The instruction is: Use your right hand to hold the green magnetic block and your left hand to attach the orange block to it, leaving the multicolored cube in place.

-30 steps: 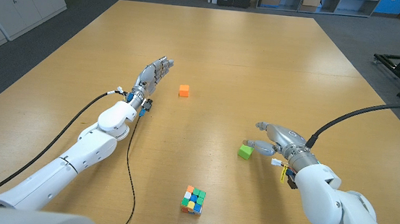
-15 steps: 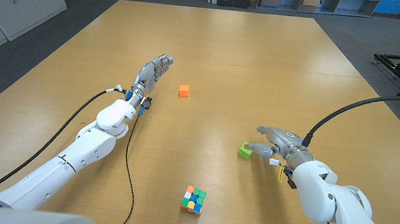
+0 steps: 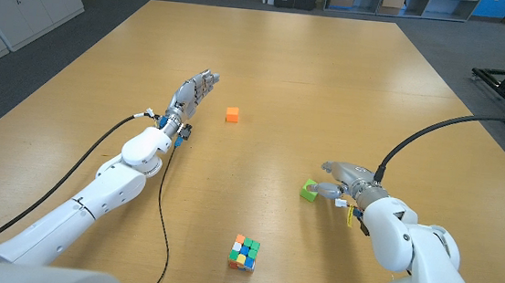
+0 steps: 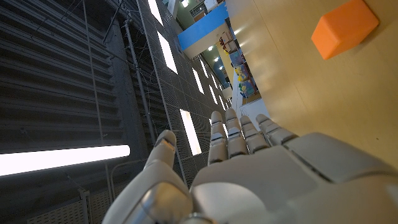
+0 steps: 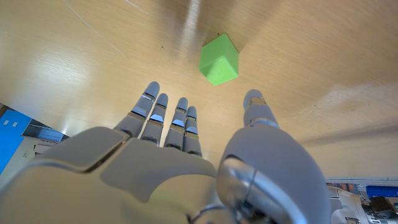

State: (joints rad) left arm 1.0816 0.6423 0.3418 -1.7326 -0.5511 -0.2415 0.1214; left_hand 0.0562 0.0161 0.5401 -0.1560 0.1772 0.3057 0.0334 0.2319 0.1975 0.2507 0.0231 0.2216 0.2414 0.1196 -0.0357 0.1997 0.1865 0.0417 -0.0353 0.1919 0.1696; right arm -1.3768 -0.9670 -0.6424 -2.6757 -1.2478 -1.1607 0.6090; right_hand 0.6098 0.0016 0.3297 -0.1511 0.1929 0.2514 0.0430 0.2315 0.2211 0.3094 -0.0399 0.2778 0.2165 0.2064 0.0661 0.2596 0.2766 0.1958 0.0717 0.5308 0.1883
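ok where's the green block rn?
Head view: green block sits on the table's right side, just off the right robot hand fingertips, not yet held; multicolored cube lies nearer the robot.

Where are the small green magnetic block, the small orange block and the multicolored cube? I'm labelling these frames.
small green magnetic block (image 3: 309, 191), head view, top face.
small orange block (image 3: 232, 114), head view, top face.
multicolored cube (image 3: 244, 252), head view, top face.

White-shelled arms, black cables, grey jointed fingers (image 5: 165, 121), perhaps a yellow wrist tag.
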